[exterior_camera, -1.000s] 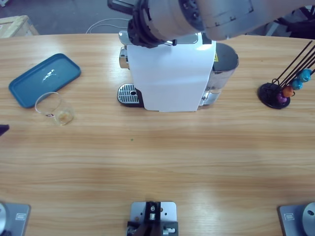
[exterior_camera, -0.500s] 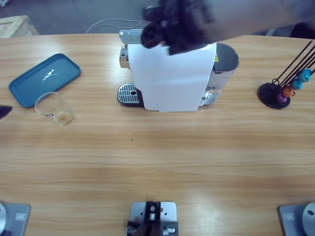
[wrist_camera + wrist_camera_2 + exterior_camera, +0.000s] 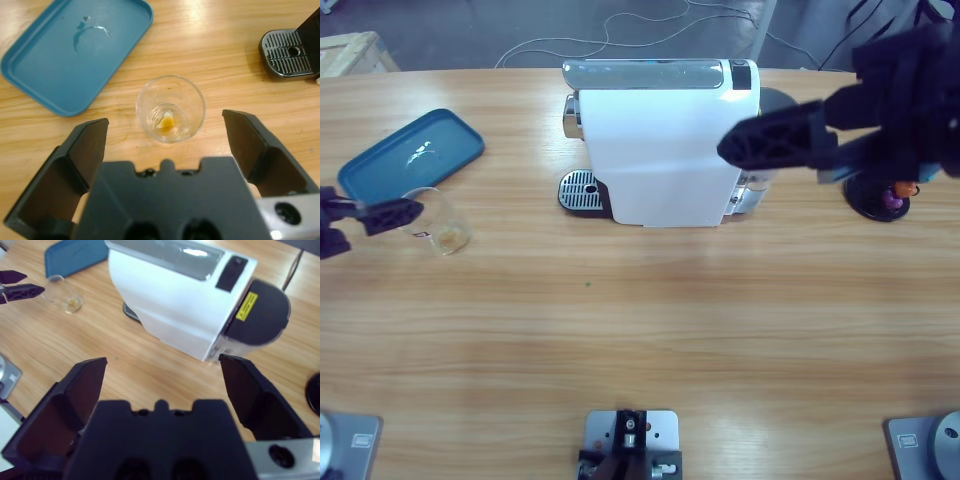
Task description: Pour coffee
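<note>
While its jaws stand wide apart and hold nothing, the left gripper (image 3: 167,150) hovers just short of a clear glass (image 3: 170,108) on the table (image 3: 640,330), glass centred between the jaws in the left wrist view. At the glass bottom sits a small bit of tan-brown coffee (image 3: 166,121). Just beside the glass lies a blue tray (image 3: 75,50), with a few droplets on it. Also spread wide and empty, the right gripper (image 3: 162,385) hangs above the white coffee machine (image 3: 665,150), near its dark rear tank (image 3: 260,315). Machine's drip grate (image 3: 580,190) faces the glass side, well apart from it. Capsule stand (image 3: 895,190) sits at the table's far end, partly hidden by the arm.
</note>
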Available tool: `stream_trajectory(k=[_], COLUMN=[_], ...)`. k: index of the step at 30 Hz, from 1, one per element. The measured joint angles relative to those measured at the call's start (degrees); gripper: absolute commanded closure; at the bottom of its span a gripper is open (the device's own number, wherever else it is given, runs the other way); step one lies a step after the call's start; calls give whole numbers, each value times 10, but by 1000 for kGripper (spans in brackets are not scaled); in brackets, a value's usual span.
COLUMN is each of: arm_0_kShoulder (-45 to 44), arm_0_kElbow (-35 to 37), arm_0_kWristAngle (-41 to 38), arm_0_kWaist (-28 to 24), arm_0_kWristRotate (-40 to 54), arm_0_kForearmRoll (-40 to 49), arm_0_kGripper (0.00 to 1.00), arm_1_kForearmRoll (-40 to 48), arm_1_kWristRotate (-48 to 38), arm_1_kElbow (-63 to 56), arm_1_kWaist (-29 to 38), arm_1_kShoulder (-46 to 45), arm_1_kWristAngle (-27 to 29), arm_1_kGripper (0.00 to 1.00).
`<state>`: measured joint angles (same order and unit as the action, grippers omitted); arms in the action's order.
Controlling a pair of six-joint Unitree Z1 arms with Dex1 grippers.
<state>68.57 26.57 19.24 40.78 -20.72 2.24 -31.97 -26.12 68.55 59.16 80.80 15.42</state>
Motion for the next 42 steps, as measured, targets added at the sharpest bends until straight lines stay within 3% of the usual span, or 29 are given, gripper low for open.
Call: stream_trajectory(k=[12,17,19,20,23,31,35,42], arm_0_kShoulder=[141,162,166,169,180,183,144,113], arm_0_kElbow=[-92,-110,-114,-116,-119,-149,-164,-121], arm_0_kWristAngle=[3,24,33,37,47,52,46,-185], arm_0_kWaist=[14,23,31,34,41,57,64,63], arm_0_kWristRotate=[-20,-20,-20,-20,-20,-14,57,290], arm_0_kForearmRoll=[-209,-261,-272,-277,-287,-336,-357,-359], arm_0_kGripper=[26,409,449,527,984,1000,1000,1000], arm_1_kForearmRoll=[0,0,0,0,0,-5,-55,-115], arm_1_kWristRotate=[-13,-18,-21,-23,-29,-40,-29,34], arm_1_kElbow=[-23,-44,-51,-56,-67,-91,-90,-90], arm_1_kWaist=[0,0,0,0,0,0,0,0], arm_1_kShoulder=[0,-15,-28,-33,-48,-87,-97,-154], arm_1_kWristAngle=[0,0,0,0,0,4,14,19], arm_1_kGripper=[0,0,0,0,0,0,0,0])
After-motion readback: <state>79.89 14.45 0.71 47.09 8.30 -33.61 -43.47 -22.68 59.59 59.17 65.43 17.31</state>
